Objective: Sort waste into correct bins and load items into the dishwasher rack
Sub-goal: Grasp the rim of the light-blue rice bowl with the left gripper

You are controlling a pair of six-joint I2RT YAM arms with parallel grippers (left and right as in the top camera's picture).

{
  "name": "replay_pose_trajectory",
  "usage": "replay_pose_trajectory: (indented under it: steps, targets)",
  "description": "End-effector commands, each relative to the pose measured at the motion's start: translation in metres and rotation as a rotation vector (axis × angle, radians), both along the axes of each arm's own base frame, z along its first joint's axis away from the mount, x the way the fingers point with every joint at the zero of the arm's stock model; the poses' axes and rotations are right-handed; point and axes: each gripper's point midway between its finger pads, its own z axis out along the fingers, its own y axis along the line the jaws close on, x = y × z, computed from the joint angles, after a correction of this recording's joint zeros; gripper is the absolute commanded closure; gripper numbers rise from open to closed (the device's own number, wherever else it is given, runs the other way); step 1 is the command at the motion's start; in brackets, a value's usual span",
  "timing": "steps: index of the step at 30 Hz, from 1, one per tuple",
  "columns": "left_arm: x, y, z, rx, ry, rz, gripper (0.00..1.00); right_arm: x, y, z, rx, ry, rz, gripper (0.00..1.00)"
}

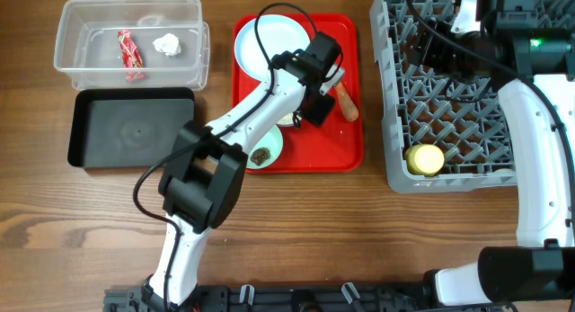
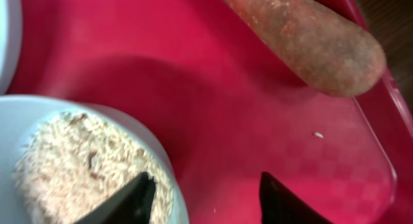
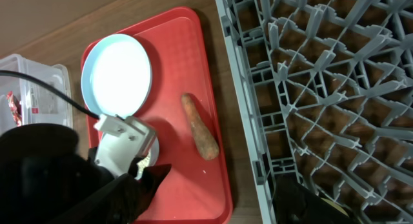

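The grey dishwasher rack [image 1: 458,114] fills the right of the table with only the yellow cup [image 1: 425,159] in its near corner. The right gripper [image 1: 463,20] hangs over its far edge, and its jaws are apart. At centre lies the flat red tray [image 1: 346,141]. To its left are the clear tub [image 1: 90,42], which holds the red wrapper [image 1: 130,53] and the tissue [image 1: 167,45], and the bare black tray [image 1: 135,132]. On the red tray the round plate [image 3: 119,72] sits at the far end, and nearer is the pale bowl [image 2: 39,104] that the left gripper [image 2: 204,179] is working on. Its jaws are about half open and grip nothing: one finger [image 2: 132,201] is over the rice inside the rim, the other [image 2: 284,201] outside over bare tray. Whether either touches the wall is unclear. The bowl looks rigid, smooth and light, so a pinch on this thin wall is the natural hold. Such a glossy rim could slip or swing under the weight of its contents, so a deep, firm bite seems wise. The loose rice [image 2: 71,159] will pour and scatter if the bowl tilts, so it should probably be kept level until it is over a bin. The carrot piece [image 2: 310,37] lies well clear beside it, firm and tapered, best taken across its middle. One stray grain [image 2: 318,135] on the tray looks too small to pinch.
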Motion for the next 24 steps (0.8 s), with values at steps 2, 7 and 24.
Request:
replay_pose_trajectory:
  steps: [2,7,24]
  targets:
    - [0.003,0.002,-0.020,0.040,-0.001,-0.009,0.56,0.002,-0.002,-0.002,-0.028,0.001,0.009,0.28]
    - [0.003,0.002,-0.029,0.048,0.008,-0.008,0.64,0.002,-0.002,-0.002,-0.028,0.000,0.008,0.28]
    - [0.006,0.001,-0.018,0.038,-0.016,0.001,0.94,0.003,-0.003,-0.002,-0.032,-0.005,0.006,0.28]
